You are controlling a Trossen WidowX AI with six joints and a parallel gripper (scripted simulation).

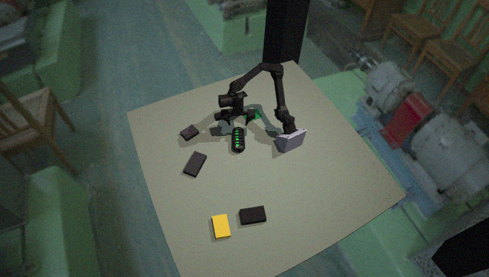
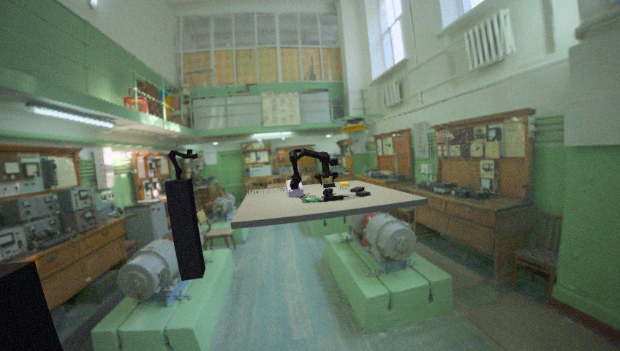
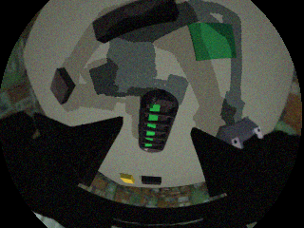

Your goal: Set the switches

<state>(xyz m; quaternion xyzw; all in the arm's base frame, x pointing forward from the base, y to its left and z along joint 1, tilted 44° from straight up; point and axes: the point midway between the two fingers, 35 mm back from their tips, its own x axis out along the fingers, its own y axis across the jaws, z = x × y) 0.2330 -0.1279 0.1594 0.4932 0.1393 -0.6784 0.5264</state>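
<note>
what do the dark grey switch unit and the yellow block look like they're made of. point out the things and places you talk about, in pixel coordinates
Dark grey rounded controller unit (image 1: 243,145) (image 3: 172,105): probably moulded plastic, slightly glossy, going by soft highlights on its rounded end.
Yellow rectangular block (image 1: 221,225) (image 2: 344,183) (image 3: 126,178): perhaps painted or plastic, matte, since its colour is even and shows no sharp reflections.

An electrical workshop or lab — big motors (image 1: 449,150) (image 2: 389,237), wooden benches (image 2: 460,208), wall-mounted instrument boards (image 2: 482,152).

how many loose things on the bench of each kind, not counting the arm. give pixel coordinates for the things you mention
controller unit (image 1: 236,141) (image 2: 327,194) (image 3: 158,123): 1
yellow block (image 1: 221,225) (image 2: 343,183) (image 3: 126,179): 1
flat green piece (image 1: 256,115) (image 2: 311,200) (image 3: 214,42): 1
dark flat blocks (image 1: 195,164) (image 2: 357,189) (image 3: 63,86): 3
long dark bar (image 2: 333,198) (image 3: 138,19): 1
total: 7
</note>
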